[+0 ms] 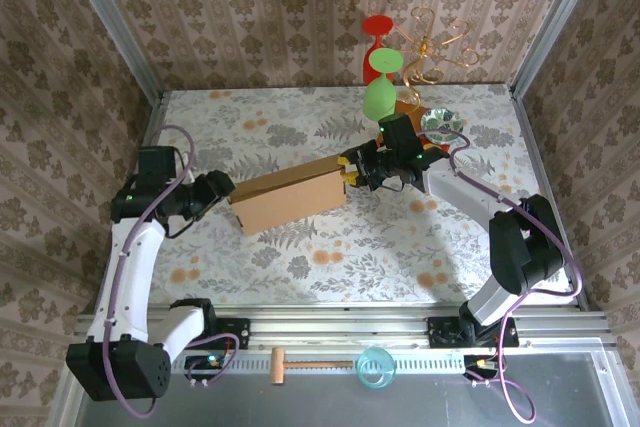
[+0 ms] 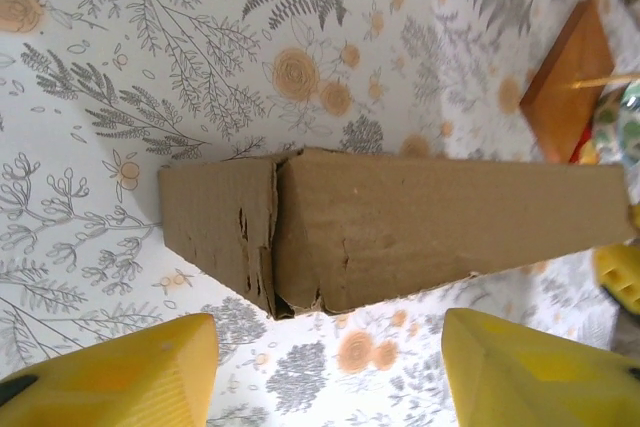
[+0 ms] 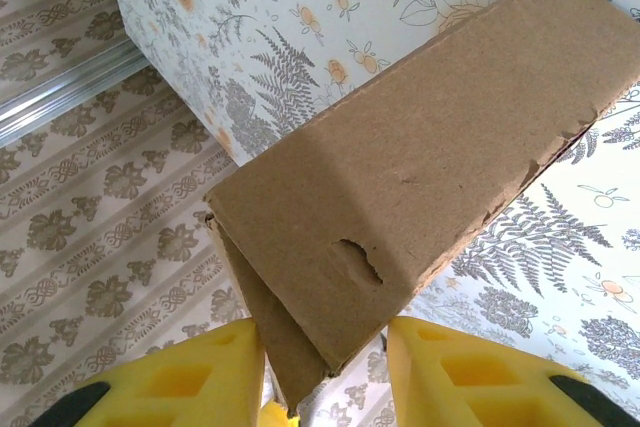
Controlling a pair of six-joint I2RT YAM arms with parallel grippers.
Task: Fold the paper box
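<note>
The paper box (image 1: 290, 199) is lying closed on the floral worktop (image 1: 300, 257) near its centre, as a long shallow brown block running from 8 o'clock to 2 o'clock in the overhead view. The left end effector (image 1: 224, 190) is hovering just off the box's 9 o'clock end. In the left wrist view its yellow fingers (image 2: 130, 372) are standing well apart and touching nothing, with the box's creased end lying ahead of them at 12 o'clock, clear of both pads. The right end effector (image 1: 350, 173) is sitting at the box's 3 o'clock end. In the right wrist view its yellow fingers (image 3: 190, 377) are bracketing the box's near corner, one against the loose end flap and the other against the opposite edge, and the jaws are still closing, not yet clamping the cardboard between them. An orange-brown board (image 2: 565, 77) is resting on the worktop beyond the box, apart from it, at 2 o'clock in the left wrist view.
</note>
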